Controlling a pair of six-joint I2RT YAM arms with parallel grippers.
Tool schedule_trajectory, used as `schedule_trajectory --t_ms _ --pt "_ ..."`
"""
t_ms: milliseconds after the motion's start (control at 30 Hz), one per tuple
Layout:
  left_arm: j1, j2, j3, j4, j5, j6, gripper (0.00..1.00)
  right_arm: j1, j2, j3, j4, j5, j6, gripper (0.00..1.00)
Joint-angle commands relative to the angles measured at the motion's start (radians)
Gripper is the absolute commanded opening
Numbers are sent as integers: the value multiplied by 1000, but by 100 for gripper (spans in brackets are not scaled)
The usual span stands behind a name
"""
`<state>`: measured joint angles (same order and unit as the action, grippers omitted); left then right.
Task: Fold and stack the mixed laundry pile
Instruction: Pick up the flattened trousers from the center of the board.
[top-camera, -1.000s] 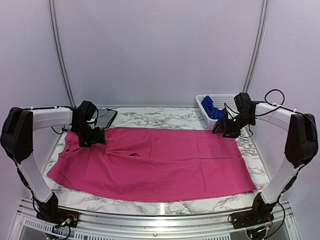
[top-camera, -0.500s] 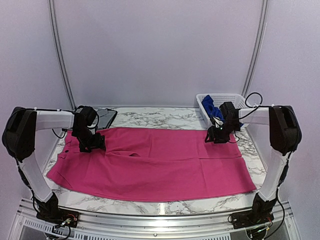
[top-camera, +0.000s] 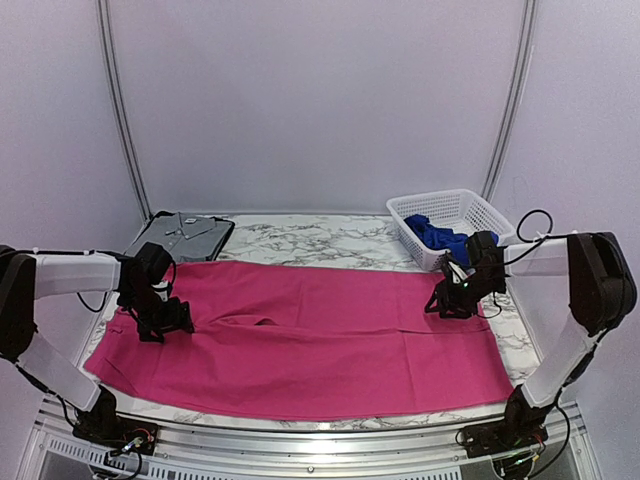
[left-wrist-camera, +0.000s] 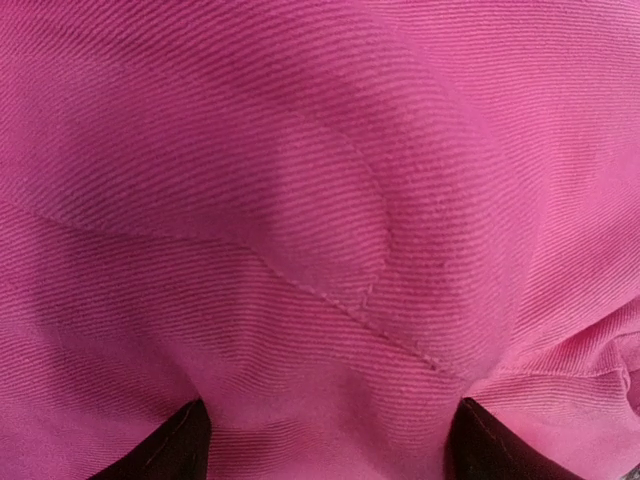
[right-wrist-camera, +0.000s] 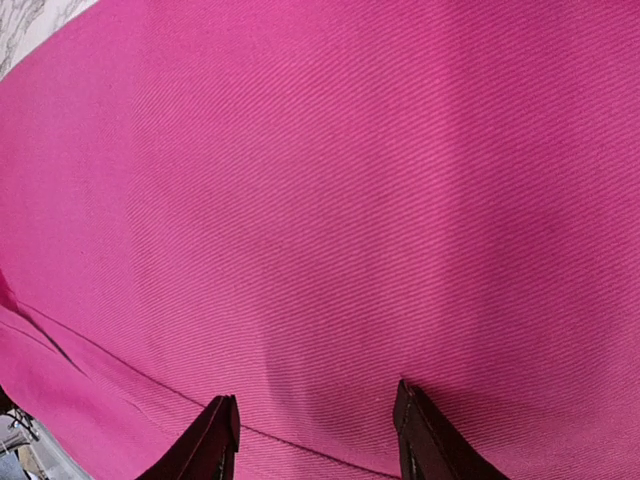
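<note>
- Where the pink garment (top-camera: 320, 335) fills the lower middle, bare marble (top-camera: 320, 235) shows mostly behind it; the left gripper (top-camera: 160, 322) presses near its left end, jaws wide.
- Wrist views alone show weave and a seam.
- The right gripper (top-camera: 452, 300) sits at its upper right corner, jaws half apart.
- One blue garment (top-camera: 437, 236) lies in one basket (top-camera: 405, 205), upper right.
</note>
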<state>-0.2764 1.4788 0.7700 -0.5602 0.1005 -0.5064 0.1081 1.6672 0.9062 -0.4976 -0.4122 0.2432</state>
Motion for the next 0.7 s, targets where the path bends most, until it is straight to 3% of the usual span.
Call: schedule_trajectory --t_ms 0,200,333,433,667 --pt "2 -24 19 -57 27 -9 85 7 -4 14 -153 -6 0 54" --pt "6 -60 193 -83 -14 50 86 6 -48 232 -200 67 -60 54" --pt "53 0 310 -112 -52 75 86 -12 -54 291 -182 214 -61 49" --pt "110 33 375 -107 -50 82 86 -57 -102 256 -105 275 -12 48" --pt "195 80 447 -107 -11 114 86 -220 -166 88 45 258 65 43"
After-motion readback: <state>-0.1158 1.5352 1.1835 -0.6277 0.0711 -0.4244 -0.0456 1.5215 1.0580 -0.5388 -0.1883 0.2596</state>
